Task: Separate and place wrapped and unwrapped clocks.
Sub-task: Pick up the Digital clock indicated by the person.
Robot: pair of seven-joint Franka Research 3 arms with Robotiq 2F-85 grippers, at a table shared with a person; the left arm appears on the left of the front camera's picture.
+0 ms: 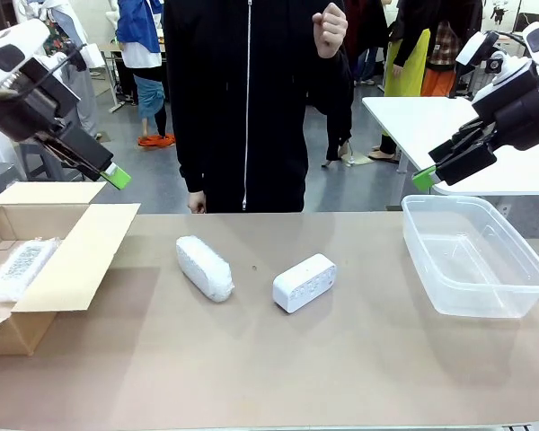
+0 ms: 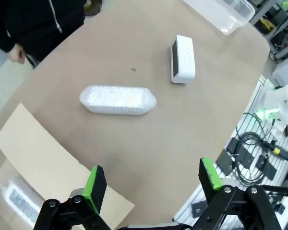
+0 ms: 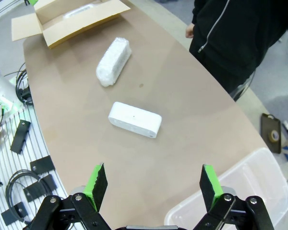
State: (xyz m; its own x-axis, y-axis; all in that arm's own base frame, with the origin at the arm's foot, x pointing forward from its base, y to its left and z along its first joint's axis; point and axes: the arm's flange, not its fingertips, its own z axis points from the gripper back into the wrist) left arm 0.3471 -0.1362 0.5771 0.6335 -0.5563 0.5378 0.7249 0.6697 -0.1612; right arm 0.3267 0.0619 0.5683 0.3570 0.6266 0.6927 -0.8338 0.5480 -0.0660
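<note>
A wrapped clock point(image 1: 204, 268) point(image 2: 118, 100) point(image 3: 114, 62) in whitish bubble wrap lies on the brown table left of centre. The bare white clock point(image 1: 304, 283) point(image 2: 183, 59) point(image 3: 135, 119) lies just right of it. Another wrapped clock point(image 1: 20, 267) point(image 2: 19, 202) point(image 3: 78, 10) rests inside the open cardboard box point(image 1: 63, 260) point(image 2: 43, 163) point(image 3: 67, 24) at the left. My left gripper point(image 1: 117, 176) point(image 2: 153, 179) hangs open, high above the box's flap. My right gripper point(image 1: 424, 178) point(image 3: 153, 181) hangs open above the clear plastic tub point(image 1: 476, 256) point(image 2: 221, 14) point(image 3: 240, 191) at the right. Neither holds anything.
A person in a black zip jacket point(image 1: 247, 99) stands at the table's far edge, one hand point(image 1: 331, 29) raised in a fist. Cables and black parts point(image 3: 19, 143) lie below the table's near edge. A white table point(image 1: 440, 126) stands behind the tub.
</note>
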